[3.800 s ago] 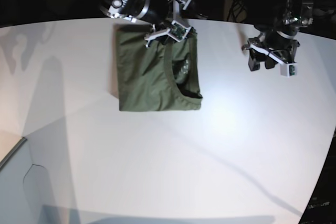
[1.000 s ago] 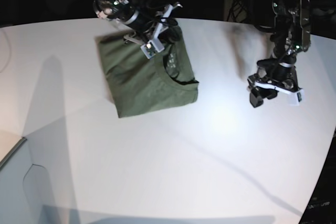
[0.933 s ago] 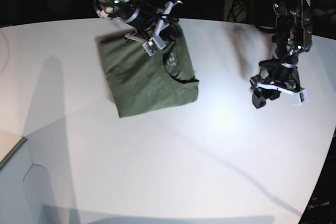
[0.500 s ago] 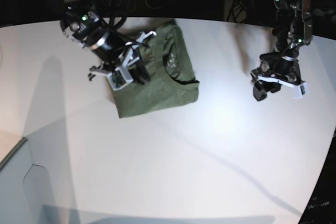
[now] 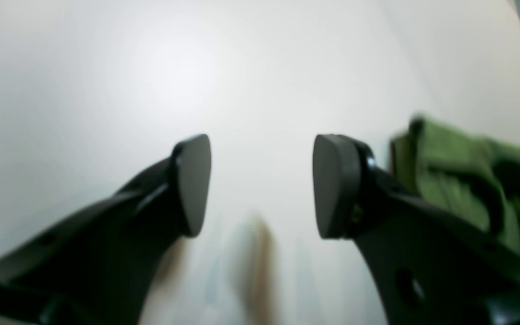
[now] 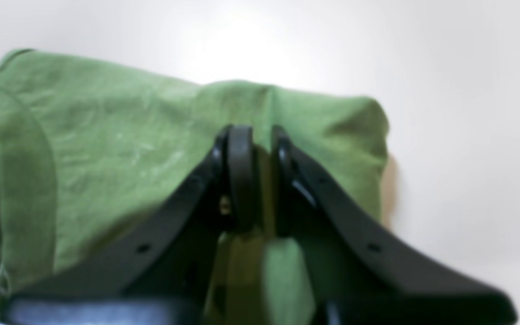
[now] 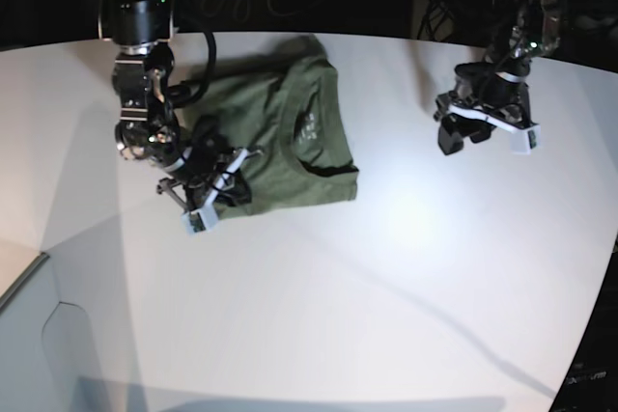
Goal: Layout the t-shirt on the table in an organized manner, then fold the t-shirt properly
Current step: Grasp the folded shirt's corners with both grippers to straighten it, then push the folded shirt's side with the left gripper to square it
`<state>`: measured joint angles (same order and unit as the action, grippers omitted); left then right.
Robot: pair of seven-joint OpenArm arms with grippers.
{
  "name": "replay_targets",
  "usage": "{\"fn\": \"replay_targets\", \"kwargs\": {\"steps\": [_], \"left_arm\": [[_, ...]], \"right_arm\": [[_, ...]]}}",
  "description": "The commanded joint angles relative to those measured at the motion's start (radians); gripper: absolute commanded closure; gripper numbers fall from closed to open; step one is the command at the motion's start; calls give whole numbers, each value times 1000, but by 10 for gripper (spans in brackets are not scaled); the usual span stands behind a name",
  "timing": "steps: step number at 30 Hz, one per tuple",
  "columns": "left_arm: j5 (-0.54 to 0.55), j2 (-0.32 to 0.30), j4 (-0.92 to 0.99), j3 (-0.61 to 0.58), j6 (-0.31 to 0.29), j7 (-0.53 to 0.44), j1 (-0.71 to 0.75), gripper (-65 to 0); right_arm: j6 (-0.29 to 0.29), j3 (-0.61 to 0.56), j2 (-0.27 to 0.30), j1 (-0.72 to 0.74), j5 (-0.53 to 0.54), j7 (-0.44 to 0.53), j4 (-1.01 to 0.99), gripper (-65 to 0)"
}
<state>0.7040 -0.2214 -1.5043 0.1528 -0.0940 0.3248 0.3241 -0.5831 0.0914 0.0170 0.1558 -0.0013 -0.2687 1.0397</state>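
The olive-green t-shirt [image 7: 290,132] lies folded into a rough rectangle on the white table [image 7: 386,287], left of centre, with its ribbed collar facing the near right. My right gripper [image 7: 224,192] sits at the shirt's near left corner. In the right wrist view my right gripper [image 6: 257,180] is shut on a raised fold of the t-shirt [image 6: 129,149]. Well to the right of the shirt, my left gripper [image 7: 465,137] hangs open over bare table. In the left wrist view my left gripper [image 5: 260,185] holds nothing, and the t-shirt [image 5: 449,180] shows past the right finger.
The table's curved far edge [image 7: 406,41] borders a dark area with cables and arm bases. A pale grey box corner [image 7: 29,335] stands at the near left. The table's right edge [image 7: 594,315] slants down the frame.
My right gripper has moved from the shirt's far edge to its near left corner and shut on it. The shirt has shifted and turned a little. My left gripper has drifted up and left.
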Motion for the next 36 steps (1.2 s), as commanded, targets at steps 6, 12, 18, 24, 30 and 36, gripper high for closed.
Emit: {"fn": "replay_targets", "kwargs": {"steps": [6,12,18,24,30,36], "left_arm": [[7,-6,-86,-135,-11,-20,19,-355],[7,-6,-88,-279,-11,-25,-15,-498],[7,47,9,-394,-11,-28,-101,-554],[7,132,153,-394,-11,-23,-171,-554],[7,176,255,-394,-11,-26,-204,-554],[7,211,331,-396,-11,-22,-231,-543]], "right_arm": [[-7,9,-1,-63,-1,42,201,-69],[-7,11,1,-207,-1,41,471,-69],[-7,77,-2,-292,-1,35,563,-69],[-7,166,2,-316,-1,33,555,-69],[-8,238,2,-318,-1,33,561,-69],[-10,276,2,-325,-1,33,563,-69]]}}
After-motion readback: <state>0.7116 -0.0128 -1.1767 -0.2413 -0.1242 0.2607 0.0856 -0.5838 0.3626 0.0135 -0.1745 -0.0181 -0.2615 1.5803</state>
